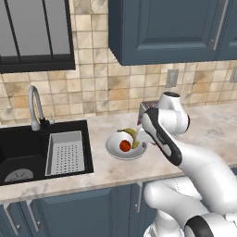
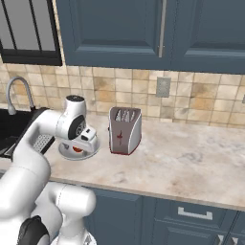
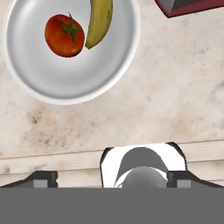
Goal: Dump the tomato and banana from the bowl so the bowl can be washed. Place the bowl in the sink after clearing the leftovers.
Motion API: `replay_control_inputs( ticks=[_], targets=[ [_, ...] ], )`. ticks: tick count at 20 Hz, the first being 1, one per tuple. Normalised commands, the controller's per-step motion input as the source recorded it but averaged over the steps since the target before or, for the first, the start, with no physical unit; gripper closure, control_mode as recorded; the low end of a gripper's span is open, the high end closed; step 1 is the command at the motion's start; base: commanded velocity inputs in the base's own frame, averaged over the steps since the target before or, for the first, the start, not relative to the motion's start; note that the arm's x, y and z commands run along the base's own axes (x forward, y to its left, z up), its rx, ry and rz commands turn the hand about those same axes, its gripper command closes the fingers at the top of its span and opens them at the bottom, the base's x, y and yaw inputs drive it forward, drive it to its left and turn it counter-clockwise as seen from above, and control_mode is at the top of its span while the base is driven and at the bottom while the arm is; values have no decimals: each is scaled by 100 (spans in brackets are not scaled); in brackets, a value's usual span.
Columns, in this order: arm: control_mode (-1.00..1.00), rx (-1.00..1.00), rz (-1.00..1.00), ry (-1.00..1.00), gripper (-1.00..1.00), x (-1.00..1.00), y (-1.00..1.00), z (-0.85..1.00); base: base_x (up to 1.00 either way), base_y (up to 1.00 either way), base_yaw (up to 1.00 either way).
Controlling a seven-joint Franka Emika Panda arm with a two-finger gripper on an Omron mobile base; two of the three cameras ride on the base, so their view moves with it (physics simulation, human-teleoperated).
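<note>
— One claw (image 3: pixel 112 178) is hanging over the marble counter (image 3: pixel 175 96), and its two dark fingertips (image 3: pixel 43 177) are standing wide apart with nothing between them.

— What is lying just beyond it?

— One bowl (image 3: pixel 70 74), wide, shallow and round, is sitting upright on the counter. It is shining pale grey-white, plain and glossy.

— Is anything resting inside?

— Two things. One tomato (image 3: pixel 64 36), small, round and red-orange with a dark green stalk star, is sitting on the bowl's floor. One banana (image 3: pixel 99 22), yellow and curved with a brownish tip, is lying right beside it, and the two are touching or nearly so.

— And past the bowl?

— One silver toaster (image 2: pixel 125 130) with a dark red base is standing just beside the bowl, on the side away from the basin.

— Where is the basin lying?

— One black recessed sink (image 1: pixel 18 148) is sitting near the bowl on its other side, apart from it. One perforated grey tray (image 1: pixel 65 152) is resting in the sink's near end, one round grey drain (image 1: pixel 18 175) is showing in its floor, and one curved silver tap (image 1: pixel 34 104) is rising behind it.

— Farthest back?

— One grey outlet (image 2: pixel 163 87) is sitting on the tan tiled wall.
</note>
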Motion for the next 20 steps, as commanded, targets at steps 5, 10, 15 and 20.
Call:
replay_control_inputs(
  ticks=[5, 10, 15, 20],
  targets=[
    [-100, 0, 0, 0, -100, 40, 29, -48, 0, 0, 0],
    [-100, 2, -6, 0, -100, 57, 5, -31, 0, 0, 0],
    [-100, 2, -5, 5, -100, 41, 0, -21, 0, 0, 0],
    [-100, 0, -3, 7, -100, 5, -1, -56, 0, 0, 0]
  ],
)
